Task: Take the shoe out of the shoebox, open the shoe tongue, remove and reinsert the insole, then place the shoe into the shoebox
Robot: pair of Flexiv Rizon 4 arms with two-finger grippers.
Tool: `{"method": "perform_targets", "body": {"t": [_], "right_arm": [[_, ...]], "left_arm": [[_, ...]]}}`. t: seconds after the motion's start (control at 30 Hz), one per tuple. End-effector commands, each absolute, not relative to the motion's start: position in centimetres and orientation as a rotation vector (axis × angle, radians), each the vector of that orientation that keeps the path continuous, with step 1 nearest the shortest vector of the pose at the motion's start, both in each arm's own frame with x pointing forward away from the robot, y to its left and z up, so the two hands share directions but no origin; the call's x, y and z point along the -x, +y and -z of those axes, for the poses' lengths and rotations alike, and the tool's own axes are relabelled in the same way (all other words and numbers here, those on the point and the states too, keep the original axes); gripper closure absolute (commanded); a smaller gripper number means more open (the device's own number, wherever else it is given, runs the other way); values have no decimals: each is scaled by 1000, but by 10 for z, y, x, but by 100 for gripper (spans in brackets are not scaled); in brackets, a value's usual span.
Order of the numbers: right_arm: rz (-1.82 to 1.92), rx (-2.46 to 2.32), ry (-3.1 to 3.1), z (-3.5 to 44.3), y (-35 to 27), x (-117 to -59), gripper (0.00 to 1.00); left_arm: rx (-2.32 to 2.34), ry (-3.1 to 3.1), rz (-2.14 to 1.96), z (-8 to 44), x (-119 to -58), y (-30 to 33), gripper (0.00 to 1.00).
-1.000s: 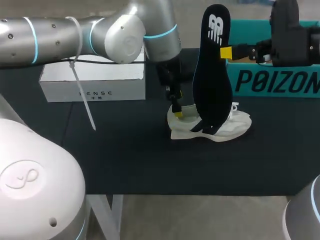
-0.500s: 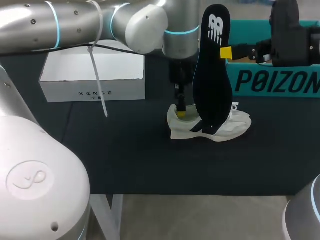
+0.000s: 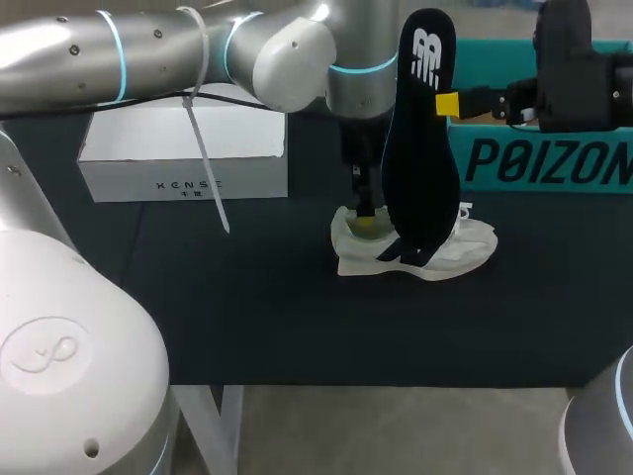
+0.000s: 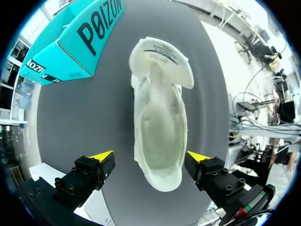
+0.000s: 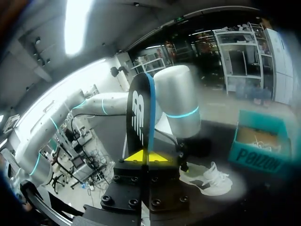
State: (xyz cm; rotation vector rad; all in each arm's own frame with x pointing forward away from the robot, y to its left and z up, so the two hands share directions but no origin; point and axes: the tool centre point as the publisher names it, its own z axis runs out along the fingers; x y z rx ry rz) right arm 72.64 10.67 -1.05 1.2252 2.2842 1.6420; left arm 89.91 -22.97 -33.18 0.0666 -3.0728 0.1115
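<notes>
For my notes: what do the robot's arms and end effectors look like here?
Left arm: rounded silver-grey links, glowing cyan joint rings, a white zip tie dangling from it. Left end effector and right end effector: black bolted blocks with yellow triangular tips.

Dark table (image 3: 247, 317). White box (image 3: 183, 163) at back left, teal shoebox (image 3: 549, 158) at back right, white shoe (image 3: 465, 252) between them, upright, touching neither.

Head camera looking down on shoe (image 3: 435, 255) from above, at middle distance. Left wrist camera hanging close over shoe, facing straight down into its opening. Right wrist camera sitting farther off, above shoe, looking along upright insole (image 5: 139, 117). All three sharing shoe
</notes>
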Motion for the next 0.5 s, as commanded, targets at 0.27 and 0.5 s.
{"method": "perform_targets", "body": {"t": [0.27, 0.5], "right_arm": [[-1637, -1231, 2281, 11, 109, -727, 100], [-1637, -1231, 2281, 11, 109, -727, 100]], "left_arm": [[-66, -3121, -240, 364, -926, -263, 0], [15, -3061, -287, 370, -927, -272, 0]]}}
